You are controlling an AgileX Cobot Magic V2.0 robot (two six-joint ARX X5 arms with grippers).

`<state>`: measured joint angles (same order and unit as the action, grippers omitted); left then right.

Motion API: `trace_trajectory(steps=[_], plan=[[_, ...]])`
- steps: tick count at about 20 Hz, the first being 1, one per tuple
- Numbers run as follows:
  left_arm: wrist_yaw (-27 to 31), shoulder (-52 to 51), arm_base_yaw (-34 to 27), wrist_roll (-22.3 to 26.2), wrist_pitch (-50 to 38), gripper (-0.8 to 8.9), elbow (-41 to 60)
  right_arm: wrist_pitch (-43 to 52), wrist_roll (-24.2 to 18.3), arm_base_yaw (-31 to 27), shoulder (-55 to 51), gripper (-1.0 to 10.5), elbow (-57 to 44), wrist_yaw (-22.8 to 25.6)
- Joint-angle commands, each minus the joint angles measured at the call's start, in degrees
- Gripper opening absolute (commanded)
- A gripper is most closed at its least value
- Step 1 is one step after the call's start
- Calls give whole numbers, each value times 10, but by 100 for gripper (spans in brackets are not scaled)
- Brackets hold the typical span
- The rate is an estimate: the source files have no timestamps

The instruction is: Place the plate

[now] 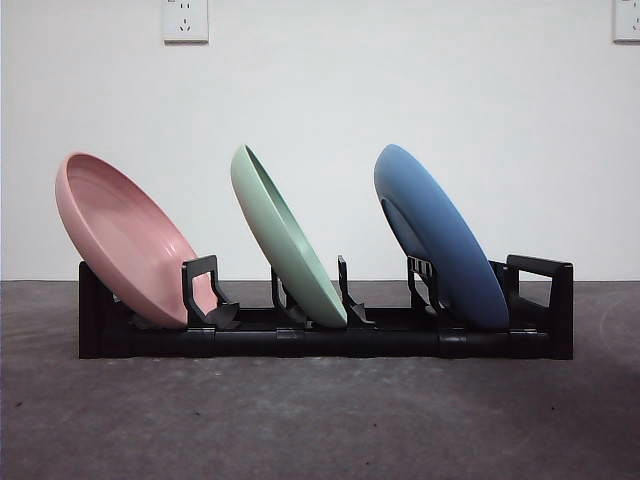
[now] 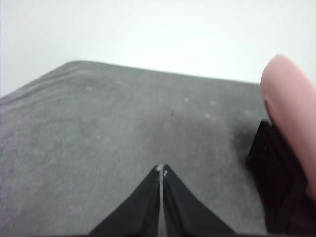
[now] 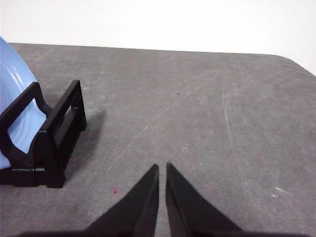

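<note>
- The grey table (image 1: 320,420) carries a black rack (image 1: 325,335), with a white wall (image 1: 320,90) behind it.
- Three plates lean in the rack's slots: the pink plate (image 1: 125,240) at the end near the left hand, the green plate (image 1: 285,240) in the middle slot, and the blue plate (image 1: 435,240) at the end near the right hand.
- The left hand (image 2: 162,170) hangs over bare table, jaws pressed together, holding nothing.
- The right hand (image 3: 162,168) is likewise nearly closed and empty.
</note>
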<state>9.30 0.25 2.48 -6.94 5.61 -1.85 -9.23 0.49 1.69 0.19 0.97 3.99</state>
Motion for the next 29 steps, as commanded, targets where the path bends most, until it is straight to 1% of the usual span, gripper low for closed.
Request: trace_trajectory(steps=[1,3,6,8,10,13,15,16,17,18,21,24,29], plan=[[3,-1,-1,-39,-17,7,10,8,12,0,0,23,-2,-2],[2,-1,0,-85,-24,7,10,15,39,0,0,23,-2,-16],[1,-1,0,-129,-56,7,10,39,86,0,0,23,-2,-36],[1,-1,0,-135,-86,7,10,68,102,0,0,23,-2,-48],[1,-1,0,-136,-120,7,10,104,104,0,0,23,-2,-62],[1,-1,-1,-136,-189,7,10,177,134,0,0,17,-2,-86],[1,-1,0,-140,-228,7,3,215,174,0,0,16,4,-87],[1,0,0,-150,-228,8,-6,214,193,0,0,16,12,-86],[0,1,0,-163,-219,8,-20,202,212,0,1,16,26,-85],[0,4,0,-177,-196,8,-38,183,221,0,3,16,42,-84],[-19,21,0,-196,-92,9,-110,115,220,0,24,15,99,-85],[-53,54,0,-192,3,10,-188,54,207,0,60,15,160,-92],[-127,122,0,-159,120,10,-299,-15,176,1,131,15,246,-161]])
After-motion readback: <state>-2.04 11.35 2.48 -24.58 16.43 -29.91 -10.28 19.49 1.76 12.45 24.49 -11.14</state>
